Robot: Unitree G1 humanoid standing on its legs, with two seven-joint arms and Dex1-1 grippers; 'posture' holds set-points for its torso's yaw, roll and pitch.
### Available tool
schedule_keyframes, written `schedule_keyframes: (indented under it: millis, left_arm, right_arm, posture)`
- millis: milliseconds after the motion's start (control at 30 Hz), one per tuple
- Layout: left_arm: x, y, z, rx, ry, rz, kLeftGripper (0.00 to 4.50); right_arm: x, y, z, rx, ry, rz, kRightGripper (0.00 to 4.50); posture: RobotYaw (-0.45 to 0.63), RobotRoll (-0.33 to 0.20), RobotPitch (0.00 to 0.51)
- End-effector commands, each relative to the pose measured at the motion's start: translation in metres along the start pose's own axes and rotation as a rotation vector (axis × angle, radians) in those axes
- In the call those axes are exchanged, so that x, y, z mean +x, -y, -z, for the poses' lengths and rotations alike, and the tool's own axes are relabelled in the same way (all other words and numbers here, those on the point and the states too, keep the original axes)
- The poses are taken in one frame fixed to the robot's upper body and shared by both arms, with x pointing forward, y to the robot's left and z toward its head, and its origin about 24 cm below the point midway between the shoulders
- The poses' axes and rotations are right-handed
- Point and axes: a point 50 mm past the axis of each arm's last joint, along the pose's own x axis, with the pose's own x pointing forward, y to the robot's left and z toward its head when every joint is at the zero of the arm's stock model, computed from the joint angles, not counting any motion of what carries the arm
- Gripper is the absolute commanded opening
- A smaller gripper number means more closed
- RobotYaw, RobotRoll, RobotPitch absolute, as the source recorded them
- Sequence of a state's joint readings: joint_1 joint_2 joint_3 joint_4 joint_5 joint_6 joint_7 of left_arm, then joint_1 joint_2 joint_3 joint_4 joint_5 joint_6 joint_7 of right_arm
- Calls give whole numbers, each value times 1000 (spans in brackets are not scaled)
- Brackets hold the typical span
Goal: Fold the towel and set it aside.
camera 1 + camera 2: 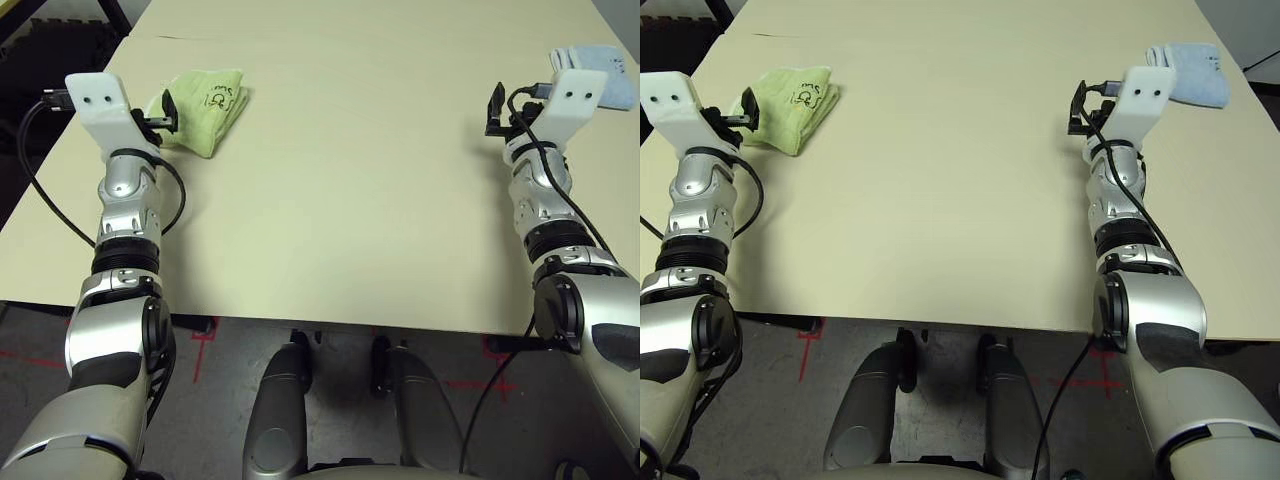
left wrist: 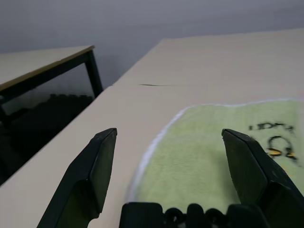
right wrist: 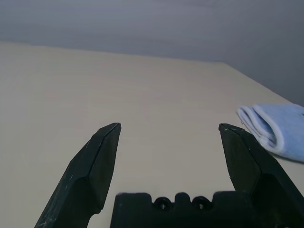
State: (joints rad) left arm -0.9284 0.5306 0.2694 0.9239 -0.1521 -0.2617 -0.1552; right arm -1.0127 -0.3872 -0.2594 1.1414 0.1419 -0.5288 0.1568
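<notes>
Left gripper over folded terry towel

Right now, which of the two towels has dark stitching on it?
The light green towel by the left hand; the pale blue towel has some too.

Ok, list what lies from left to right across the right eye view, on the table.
Left gripper, open → folded light green terry towel with dark embroidery → bare stretch of beige table → right gripper, open → folded pale blue towel.
</notes>
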Motion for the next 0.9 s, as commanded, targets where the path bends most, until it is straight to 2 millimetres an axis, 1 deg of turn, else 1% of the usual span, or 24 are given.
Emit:
schedule_keyframes:
  millis: [33,133,233,367,500,700,767,900]
  left_arm:
    - [-4,4,6,-36,0,72,4483]
    - [-4,8,6,-23,10,113,4483]
    - [-5,11,7,-3,9,156,4483]
    - [-12,17,13,17,8,247,4483]
    - [-18,15,16,-5,11,287,4483]
    - [-24,16,19,-28,12,353,4483]
    - [-24,14,19,-41,17,334,4483]
    - [-23,12,16,-72,31,297,4483]
  right_arm:
    - [-9,9,2,33,40,-53,4500]
    - [-14,8,7,59,36,-85,4500]
    - [-16,9,12,62,1,-42,4500]
    - [-19,10,19,81,-53,3,4500]
    - [-19,14,18,112,-59,-7,4500]
    - [-20,17,14,236,-48,-63,4500]
    - [-21,16,13,215,-43,-82,4500]
    - [-22,15,11,192,-17,-52,4500]
  posture:
    - [-37,0,234]
    - [-36,0,228]
    - [-36,0,228]
    - [-33,0,218]
    - [-35,0,211]
    - [-35,0,211]
    - [-36,0,202]
    - [-35,0,201]
